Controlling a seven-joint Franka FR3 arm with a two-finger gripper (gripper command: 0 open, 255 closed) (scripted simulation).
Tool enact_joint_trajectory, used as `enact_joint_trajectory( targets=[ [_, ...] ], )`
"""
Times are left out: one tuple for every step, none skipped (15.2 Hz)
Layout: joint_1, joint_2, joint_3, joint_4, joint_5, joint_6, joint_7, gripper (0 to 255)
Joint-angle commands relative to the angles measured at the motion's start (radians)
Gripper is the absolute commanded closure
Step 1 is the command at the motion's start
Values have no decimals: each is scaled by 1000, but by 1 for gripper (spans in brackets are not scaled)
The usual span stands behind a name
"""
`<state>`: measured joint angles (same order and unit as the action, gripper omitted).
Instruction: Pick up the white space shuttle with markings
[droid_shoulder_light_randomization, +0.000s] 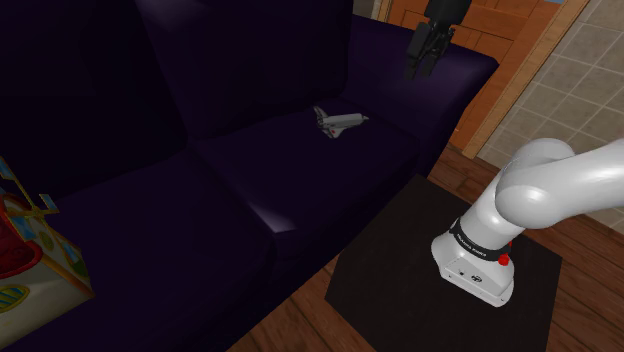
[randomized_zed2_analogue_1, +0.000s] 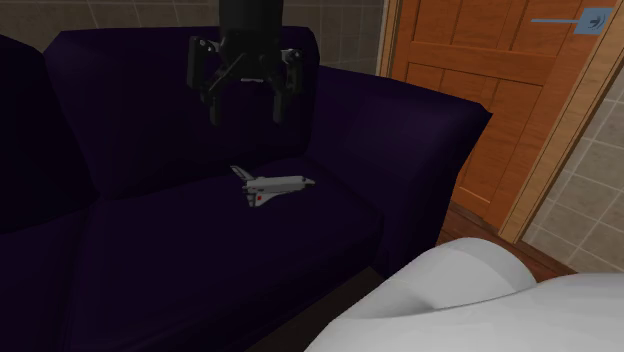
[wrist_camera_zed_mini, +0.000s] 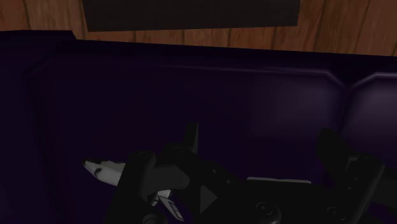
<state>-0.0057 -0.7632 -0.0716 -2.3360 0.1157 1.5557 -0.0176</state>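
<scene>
Step in hand: approach. The grasp has not begun. The white space shuttle (randomized_zed2_analogue_1: 272, 188) lies flat on the seat cushion of a dark purple sofa (randomized_zed2_analogue_1: 150, 250), on the seat nearest the sofa's right armrest as the second exterior view shows it. Its nose points toward that armrest. Dark and red markings show on its body.

End effector: the gripper (randomized_zed2_analogue_1: 247, 112) hangs in the air above the shuttle, well apart from it, and carries nothing. Its two fingers (randomized_zed2_analogue_1: 213, 105) stand spread and point down at the cushion.

Alignment: in the wrist view the shuttle lies off to the side of one finger and is partly hidden behind it, not in the gap between the two. In my judgement the next move calls for a sideways correction to centre the gap over the fuselage. A straight descent should follow, with the fingers closing across the narrow body rather than the wings.

Arm pose: the white arm (droid_shoulder_light_randomization: 545, 190) rises from its black stand (droid_shoulder_light_randomization: 400, 270) at the shoulder view's lower right. It reaches up and out over the sofa's far seat.
</scene>
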Motion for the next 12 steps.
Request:
enact_joint_trajectory(
  targets=[
    [0,0,0,0,0,0,0,0],
    [3,11,-17,-15,-15,25,-42,0],
    [6,24,-34,-29,-31,50,-84,0],
    [10,39,-52,-41,-45,76,-126,0],
    [13,56,-69,-51,-60,102,-167,0],
    [17,74,-87,-60,-73,129,-208,0],
    [20,95,-104,-67,-86,157,-249,0],
    [24,117,-121,-72,-97,184,-290,0],
    [28,141,-139,-76,-108,212,-331,0],
    [32,167,-156,-78,-118,241,-371,0],
    [37,194,-173,-78,-127,269,-412,0],
    [42,223,-189,-77,-134,297,-452,0]
  ],
)
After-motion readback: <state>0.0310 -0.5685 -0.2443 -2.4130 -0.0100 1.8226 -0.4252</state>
